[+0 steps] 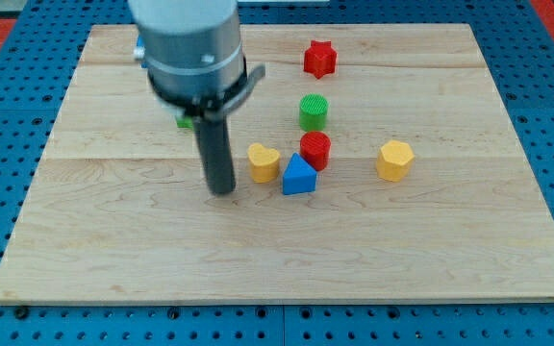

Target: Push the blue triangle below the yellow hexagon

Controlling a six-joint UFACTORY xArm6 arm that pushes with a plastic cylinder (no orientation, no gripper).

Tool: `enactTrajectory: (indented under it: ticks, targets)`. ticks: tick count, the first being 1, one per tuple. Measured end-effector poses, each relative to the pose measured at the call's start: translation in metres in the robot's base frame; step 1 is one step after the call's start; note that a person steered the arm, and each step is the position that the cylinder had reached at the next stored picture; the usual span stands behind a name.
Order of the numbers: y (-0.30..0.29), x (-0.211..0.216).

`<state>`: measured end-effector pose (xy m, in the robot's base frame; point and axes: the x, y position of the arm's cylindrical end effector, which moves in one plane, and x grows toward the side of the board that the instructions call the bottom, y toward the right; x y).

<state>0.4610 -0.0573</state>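
The blue triangle (298, 176) lies near the board's middle, touching the red cylinder (315, 150) just above it to the right. The yellow hexagon (394, 160) sits apart to the right of the triangle, at about the same height in the view. My tip (222, 189) rests on the board to the left of the blue triangle, with the yellow heart (264, 161) between them and slightly higher.
A green cylinder (313, 111) stands above the red cylinder. A red star (320, 59) lies near the view's top. A green block (186, 121) is mostly hidden behind the arm. The wooden board (113, 250) sits on a blue perforated surface.
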Motion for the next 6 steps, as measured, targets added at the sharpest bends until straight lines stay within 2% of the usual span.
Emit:
enactTrajectory:
  ticks: [1, 2, 3, 5, 6]
  targets:
    - [0.061, -0.034]
    - [0.072, -0.017]
    - [0.030, -0.006]
    - [0.079, 0.015]
    - [0.079, 0.016]
